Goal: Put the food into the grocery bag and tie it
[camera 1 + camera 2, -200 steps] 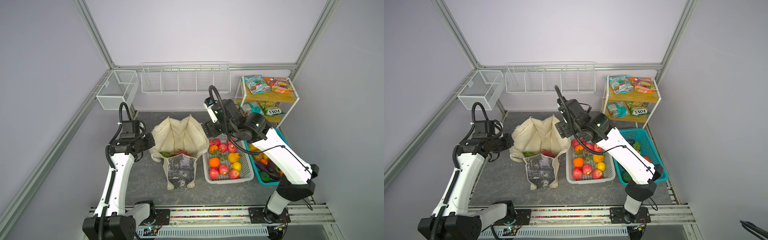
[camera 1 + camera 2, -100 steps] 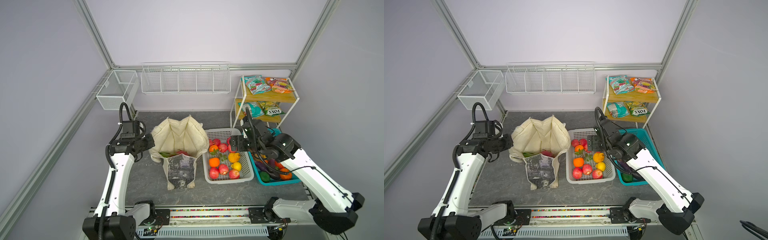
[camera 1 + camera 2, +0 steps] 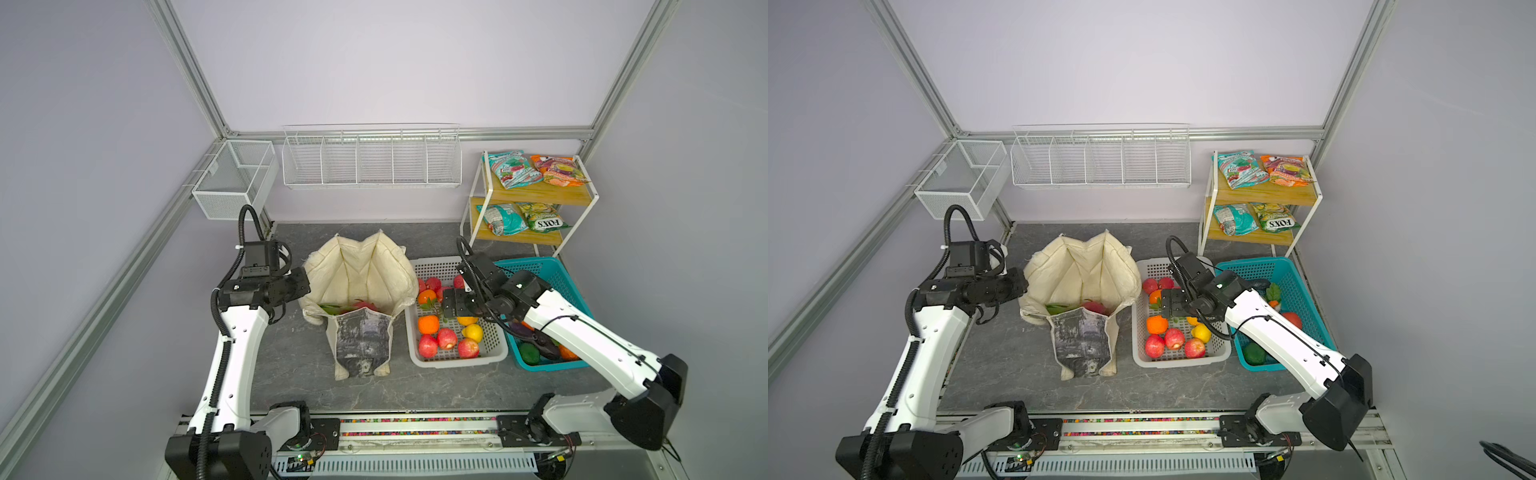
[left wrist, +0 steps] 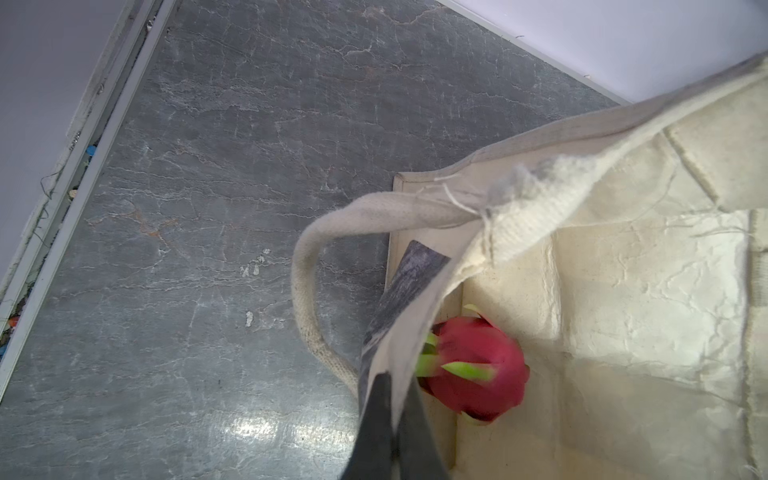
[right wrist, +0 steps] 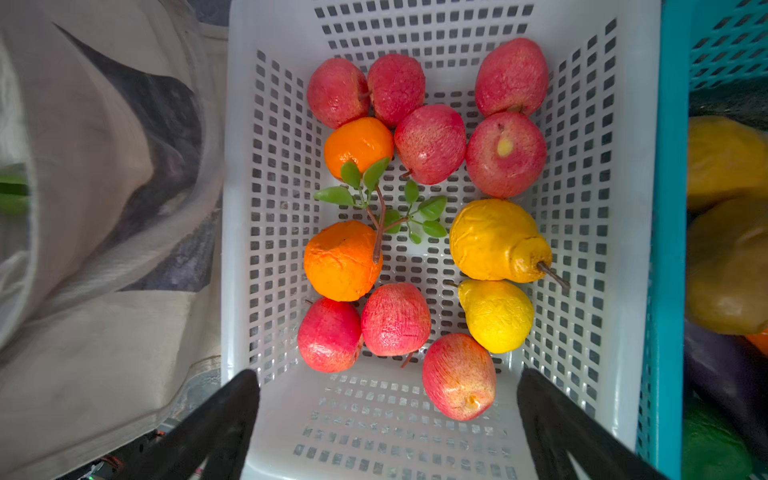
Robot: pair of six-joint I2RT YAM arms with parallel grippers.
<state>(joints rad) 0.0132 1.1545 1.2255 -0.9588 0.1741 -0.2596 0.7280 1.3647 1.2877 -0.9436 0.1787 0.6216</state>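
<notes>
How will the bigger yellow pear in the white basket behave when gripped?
The pear has wrinkled, dented skin: probably light, squashy foam. Rounded, tapering and lying on its side in the white basket, it would likely roll if nudged.

The left arm and right arm wear white shells dotted with small dark screw holes, with black joint housings and bases. A ribbed black hose loops above each wrist. A thin black cable crosses the right forearm. The left tool and right tool are black.
</notes>
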